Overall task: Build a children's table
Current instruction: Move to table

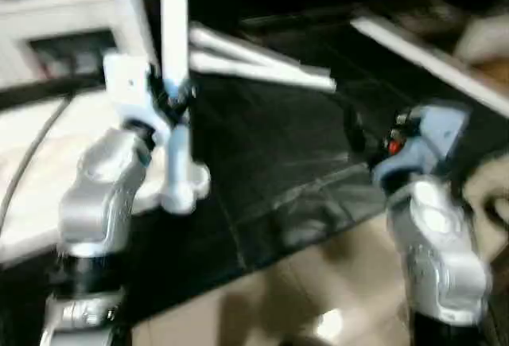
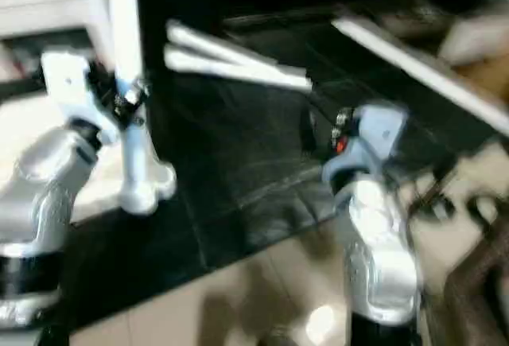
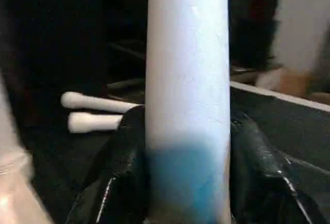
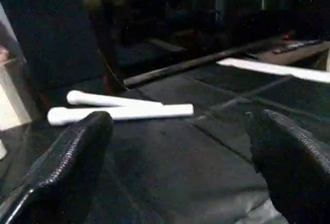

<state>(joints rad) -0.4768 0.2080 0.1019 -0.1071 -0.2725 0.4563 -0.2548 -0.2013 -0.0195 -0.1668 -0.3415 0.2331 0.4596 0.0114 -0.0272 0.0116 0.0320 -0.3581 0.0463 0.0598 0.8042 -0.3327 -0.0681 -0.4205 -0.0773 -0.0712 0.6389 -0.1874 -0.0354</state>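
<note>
- White plastic leg point(image 1: 175, 68) stands near-upright in the left gripper point(image 3: 188, 183), black fingers point(image 3: 121, 172) clamped on its shaft, knobbed end down just above the black mat point(image 1: 278, 155).
- Keep that long axis vertical while carrying; a tilt would spoil threading, I judge.
- Two spare legs point(image 4: 118, 108) lie flat on the mat beyond the held leg, side by side.
- Right gripper point(image 4: 180, 157) hangs wide open, empty, over the mat.

Black sheet point(image 1: 270, 155) spread over table top above pale tiled floor point(image 1: 262, 306), white cabinet point(image 1: 56, 20) behind, dim light
</note>
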